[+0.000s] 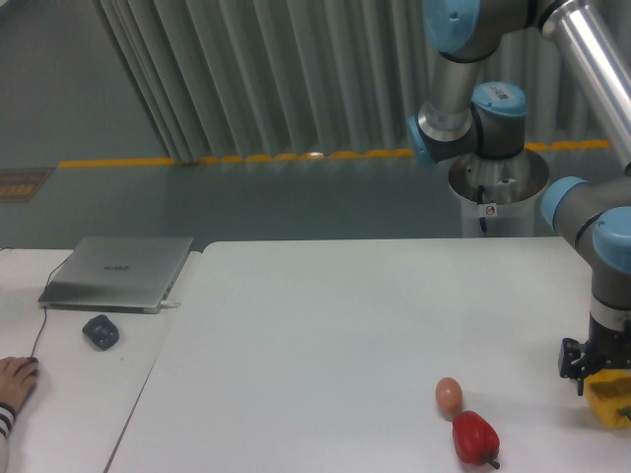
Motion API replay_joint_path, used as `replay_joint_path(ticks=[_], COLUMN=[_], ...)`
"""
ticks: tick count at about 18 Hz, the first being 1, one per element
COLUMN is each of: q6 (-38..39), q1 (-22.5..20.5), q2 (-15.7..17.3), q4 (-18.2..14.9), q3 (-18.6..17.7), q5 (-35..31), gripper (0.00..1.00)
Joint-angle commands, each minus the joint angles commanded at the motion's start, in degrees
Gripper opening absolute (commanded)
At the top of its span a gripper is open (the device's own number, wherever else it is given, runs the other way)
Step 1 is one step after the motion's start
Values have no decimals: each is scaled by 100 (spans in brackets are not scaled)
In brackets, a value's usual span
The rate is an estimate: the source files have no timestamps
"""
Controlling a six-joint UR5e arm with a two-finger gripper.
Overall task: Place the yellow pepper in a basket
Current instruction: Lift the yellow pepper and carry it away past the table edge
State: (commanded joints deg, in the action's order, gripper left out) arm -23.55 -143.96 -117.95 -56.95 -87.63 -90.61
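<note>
- Pale skin first, far left: a person's hand (14, 379) rests at the edge of the side desk (74, 394), cuff just showing.
- Next along, a dark mouse (101, 331) sits on that desk, a thin cable trailing from the laptop toward the hand.
- Behind the mouse lies a closed silver laptop (117, 272), flat, lid down.
- Across the seam now onto the big white table (325, 335), wide and bare through its middle.
- Low and right of centre, a small tan egg (449, 395) stands just beside a red pepper (474, 438); the two look as good as touching, the pepper's dark stem poking out toward the front right.
- Up at the back, the arm's grey pedestal (498, 192) stands beyond the table, blue-capped joints stacked above it.
- Over to the right edge: the gripper (601, 372) hangs straight down, right at the yellow pepper (611, 399), its dark fingers (570, 361) low over the pepper's top.
- Wide or closed around it? I can't tell from here; the frame edge cuts off half of it.
- That yellow pepper sits on the table at the far right, partly out of view, well apart from the egg and red pepper.
</note>
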Motion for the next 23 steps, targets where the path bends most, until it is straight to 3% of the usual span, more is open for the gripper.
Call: replay_joint_path(ticks=[3, 8, 10, 12, 17, 23], q6=[-53, -535, -554, -781, -3159, -4919], q1=[0, 9, 9, 9, -131, -395], q2=[44, 211, 211, 307, 694, 931], q4=[-26, -79, -140, -324, -1370, -1696], q3=[26, 53, 62, 123, 483, 492], q5=[-9, -9, -18, -18, -167, -132], gripper=[52, 48, 36, 36, 37, 37])
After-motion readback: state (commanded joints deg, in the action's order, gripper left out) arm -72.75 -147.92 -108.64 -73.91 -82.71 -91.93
